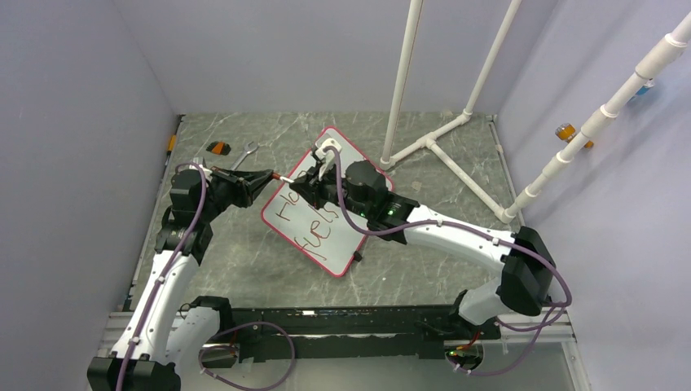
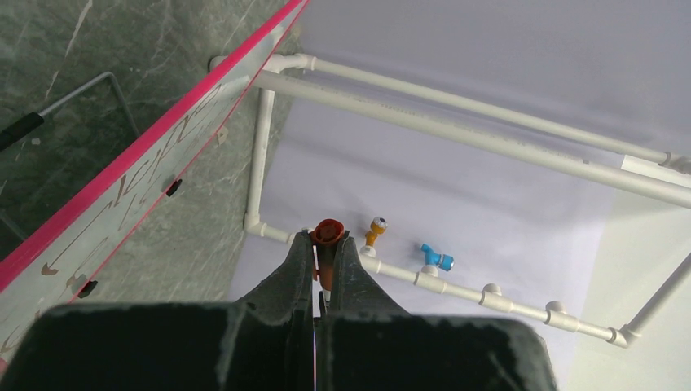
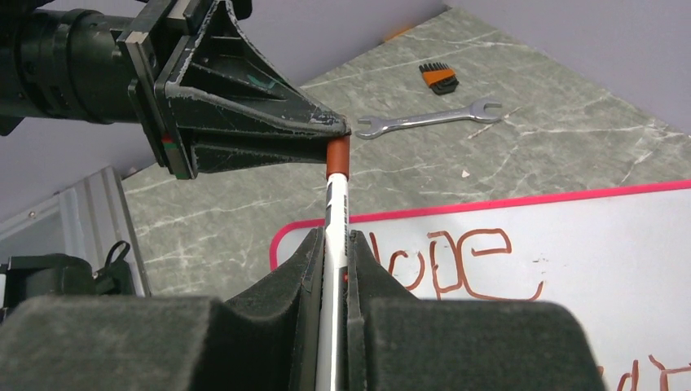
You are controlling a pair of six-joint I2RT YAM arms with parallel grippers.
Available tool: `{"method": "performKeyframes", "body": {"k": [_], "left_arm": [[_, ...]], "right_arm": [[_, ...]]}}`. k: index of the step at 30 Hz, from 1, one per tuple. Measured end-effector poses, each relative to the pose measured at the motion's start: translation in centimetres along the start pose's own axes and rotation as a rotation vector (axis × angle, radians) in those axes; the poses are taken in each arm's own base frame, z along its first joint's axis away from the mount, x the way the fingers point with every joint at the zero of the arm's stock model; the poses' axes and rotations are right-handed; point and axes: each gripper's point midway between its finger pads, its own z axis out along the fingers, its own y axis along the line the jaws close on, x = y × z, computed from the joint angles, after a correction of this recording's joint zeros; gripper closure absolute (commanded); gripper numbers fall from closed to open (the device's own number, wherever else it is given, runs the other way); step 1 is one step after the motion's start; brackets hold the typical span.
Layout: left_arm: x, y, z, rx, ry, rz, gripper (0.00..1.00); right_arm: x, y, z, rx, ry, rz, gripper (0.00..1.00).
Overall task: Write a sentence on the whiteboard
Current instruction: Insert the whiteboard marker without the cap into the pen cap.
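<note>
The whiteboard [image 1: 342,232] with a red-pink frame lies tilted at mid-table. The sentence [image 1: 308,221] in red-brown marker stands in two lines; "Hope" [image 3: 464,265] shows in the right wrist view. My right gripper [image 1: 297,184] [image 3: 334,242] is shut on the white marker barrel [image 3: 333,216], above the board's far-left corner. My left gripper [image 1: 271,174] [image 2: 327,241] is shut on the marker's red-brown cap [image 2: 329,234] [image 3: 337,158]. The cap sits at the barrel's end, and the two grippers' tips almost meet. The whiteboard [image 2: 122,175] shows edge-on in the left wrist view.
A silver wrench [image 1: 246,155] [image 3: 424,120] and a small orange-and-black object [image 1: 217,147] [image 3: 440,77] lie beyond the left gripper. A white pipe frame [image 1: 432,147] [image 2: 456,106] stands at the back right, with an orange valve [image 2: 375,230] and a blue valve [image 2: 436,259].
</note>
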Motion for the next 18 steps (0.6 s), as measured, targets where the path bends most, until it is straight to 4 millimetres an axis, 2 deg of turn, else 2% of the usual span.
{"method": "performKeyframes", "body": {"k": [11,18], "left_arm": [[-0.9,0.2,0.2,-0.007,-0.043,0.005,1.0],[-1.8,-0.2,0.3,0.016,-0.093,0.027,1.0]], "right_arm": [[0.2,-0.2,1.4,0.026,0.024,0.02,1.0],[0.1,-0.3,2.6,0.054,0.011,0.111,1.0]]}}
